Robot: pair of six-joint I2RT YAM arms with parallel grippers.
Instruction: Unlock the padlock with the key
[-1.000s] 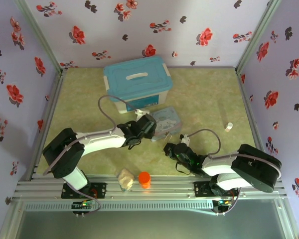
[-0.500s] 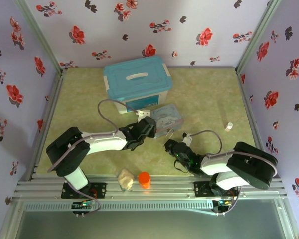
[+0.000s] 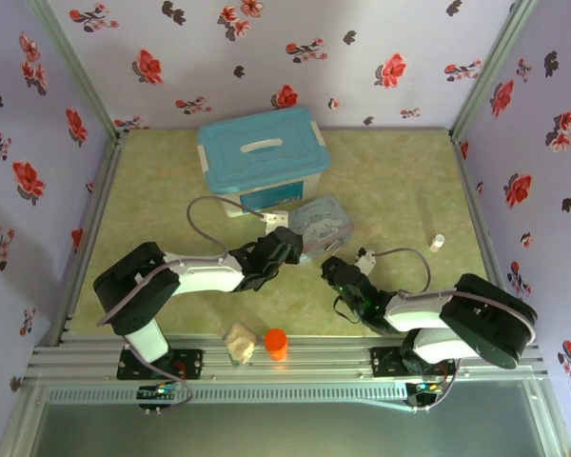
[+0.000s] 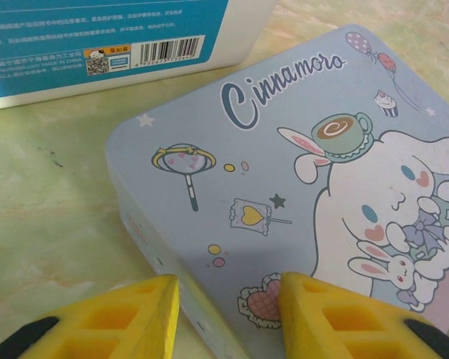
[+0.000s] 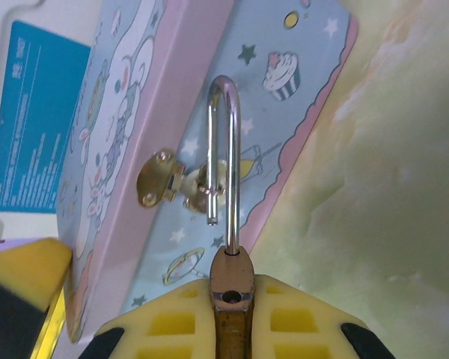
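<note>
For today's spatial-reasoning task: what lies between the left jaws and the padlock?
The cartoon tin: left wrist view shows its corner at the jaws, right wrist view the padlock on its clasp.

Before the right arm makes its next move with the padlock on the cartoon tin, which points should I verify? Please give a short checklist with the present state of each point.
1. Right gripper shut on the padlock body: ok.
2. Shackle open, its short leg free of the body: ok.
3. Shackle out of the tin's loop: not ok; it passes through the loop beside the brass latch.
4. Left gripper astride a corner of the tin: ok.
5. Left fingers pressing on the tin: cannot tell.
6. Tin apart from the blue box: ok, a strip of table lies between them.
</note>
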